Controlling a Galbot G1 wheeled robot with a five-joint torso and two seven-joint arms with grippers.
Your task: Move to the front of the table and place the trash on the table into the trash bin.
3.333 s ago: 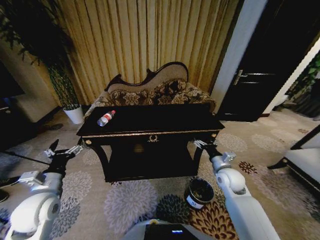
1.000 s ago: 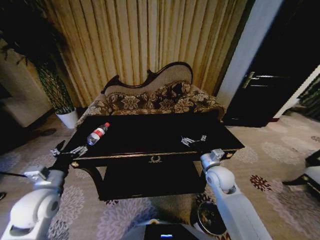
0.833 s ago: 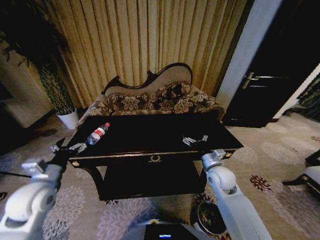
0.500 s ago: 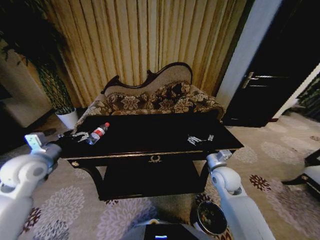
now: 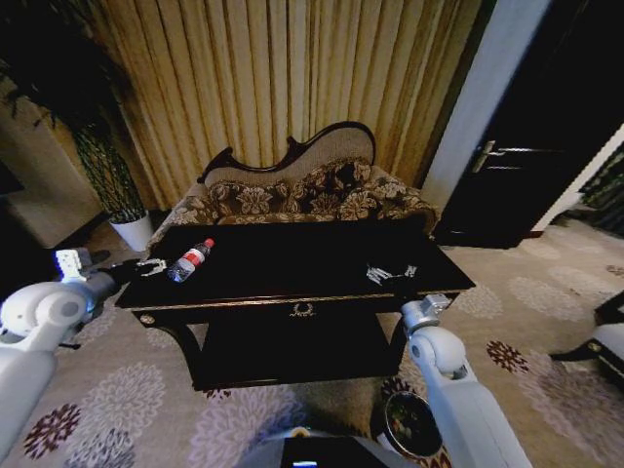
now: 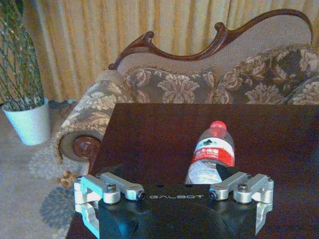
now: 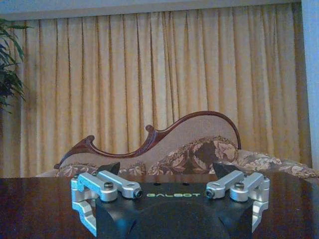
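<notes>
I have swung the left gripper (image 5: 148,265) down to the worktop's (image 5: 292,261) left end, fingers spread wide and empty, just short of the water bottle (image 5: 189,260) lying there. Right gripper (image 5: 393,274) hovers open over the right side.

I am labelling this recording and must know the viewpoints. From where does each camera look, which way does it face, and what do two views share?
Head view: high, looking down on the table; both arms show, left gripper near the bottle, right gripper over the table.
Left wrist view: low over the table's end, facing the bottle and sofa; its open jaws show.
Right wrist view: at tabletop height, facing sofa and curtains; open jaws show.
Shared: the sofa shows in all views.
</notes>
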